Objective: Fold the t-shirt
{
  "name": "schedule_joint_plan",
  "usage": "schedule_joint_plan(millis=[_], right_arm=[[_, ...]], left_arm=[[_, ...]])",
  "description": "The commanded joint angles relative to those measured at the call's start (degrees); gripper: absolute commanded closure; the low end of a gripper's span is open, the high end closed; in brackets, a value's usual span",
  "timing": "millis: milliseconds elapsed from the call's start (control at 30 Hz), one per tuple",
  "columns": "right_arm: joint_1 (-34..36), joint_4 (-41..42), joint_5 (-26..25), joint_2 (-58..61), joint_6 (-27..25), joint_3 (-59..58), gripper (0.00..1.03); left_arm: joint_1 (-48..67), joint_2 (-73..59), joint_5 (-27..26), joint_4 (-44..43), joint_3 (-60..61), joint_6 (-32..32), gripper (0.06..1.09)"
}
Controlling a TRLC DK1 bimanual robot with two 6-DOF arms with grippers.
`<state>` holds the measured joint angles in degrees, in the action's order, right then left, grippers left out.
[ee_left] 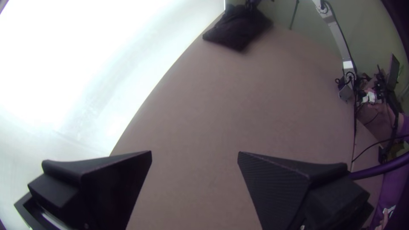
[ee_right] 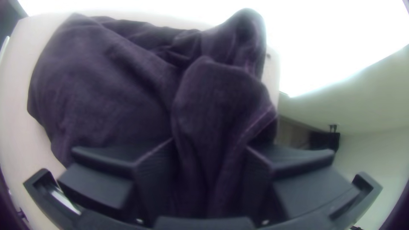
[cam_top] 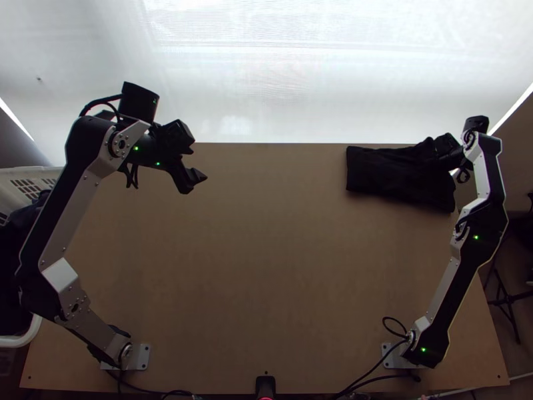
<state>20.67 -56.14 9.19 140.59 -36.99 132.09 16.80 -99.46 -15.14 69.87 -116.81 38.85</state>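
Dark t-shirt at upper right of the top view, on the counter near its far edge, in a compact, rumpled bundle. Right hand at the shirt's right part, fingers apart, bunched cloth between them. Left hand upper left, above the counter, well apart from the shirt, fingers wide apart, nothing between. White basket at left edge, dark cloth inside.

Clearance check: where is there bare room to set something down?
The table is bare between the left arm and right arm, nearer than the T-shirt, and along the far edge between left gripper and shirt. It's crowded far right, where the right gripper meets it.
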Motion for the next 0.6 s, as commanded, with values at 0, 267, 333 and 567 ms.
schedule_joint_plan(millis=[0,267,333,567], right_arm=[[0.5,0.1,-5.1,-3.7,1.1,-3.2,0.04],[-0.9,8.2,-5.2,-26.6,2.7,-12.4,0.04],[-2.2,8.2,-5.2,-32.4,5.2,-11.3,0.04],[-11.5,8.2,-4.4,-52.2,15.3,-12.5,0.04]], left_arm=[[-0.2,0.2,-0.2,0.0,0.0,-0.5,0.1],[-2.1,2.2,-0.3,-5.7,-0.3,-5.3,0.1],[-3.7,4.0,-0.3,-9.7,-0.3,-9.1,0.1],[-11.6,16.3,5.7,-19.9,2.4,-23.4,0.1]])
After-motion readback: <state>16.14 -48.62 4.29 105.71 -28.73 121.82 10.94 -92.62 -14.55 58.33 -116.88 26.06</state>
